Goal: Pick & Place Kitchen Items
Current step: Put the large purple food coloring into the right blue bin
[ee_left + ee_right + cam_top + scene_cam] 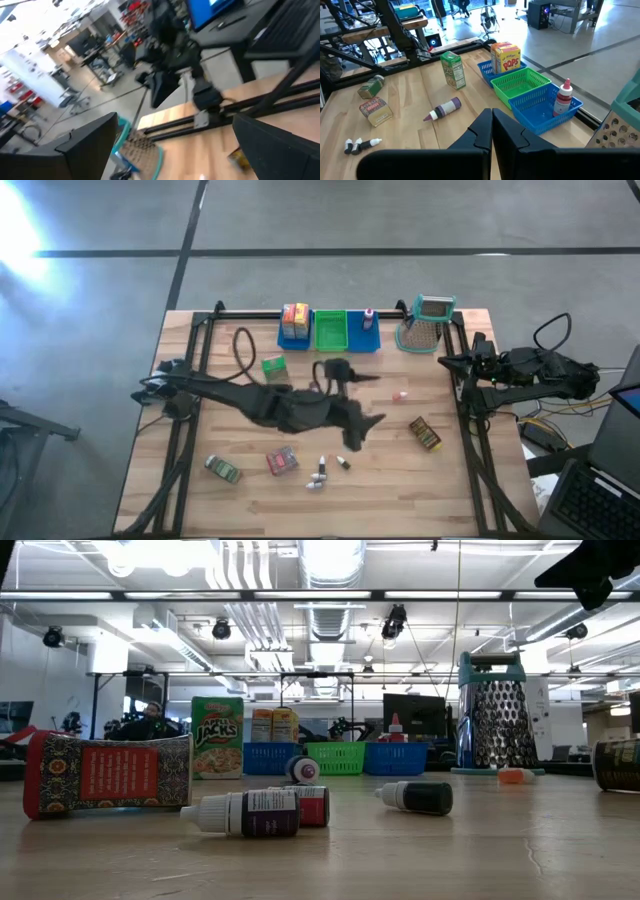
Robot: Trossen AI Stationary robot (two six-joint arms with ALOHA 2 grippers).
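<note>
High view: hovering the left gripper [365,430] above the middle of the table [250,510], released wide and grasping nothing. Left wrist view agreeing, with both dark fingers [75,150] standing far apart and the grater and bare wood showing between them. Keeping the right gripper [445,362] parked off to the far side, just beside the grater [425,325], clenched shut on nothing and well apart from the work.

Judging the step as the reach for a pick, most likely going for the brown packet [425,432], lying flat on the wood a little ahead of the open left gripper. Small bottles [322,470] lying close behind it, with the pink-red packet [282,461] farther back again.

Doing this well:
- Centring over the packet before descending.
- Turning the wrist so the fingers are straddling its narrower side.
- Coming straight down and stopping just shy of the wood.
- Closing only once both fingers are flanking the packet — not pressing on top of it.
- Keeping the arm from sweeping low over the small bottles, probably rolling at any nudge.
- Lifting clear before swinging toward the green bin [331,330], sitting empty well off to the gripper's side.
</note>
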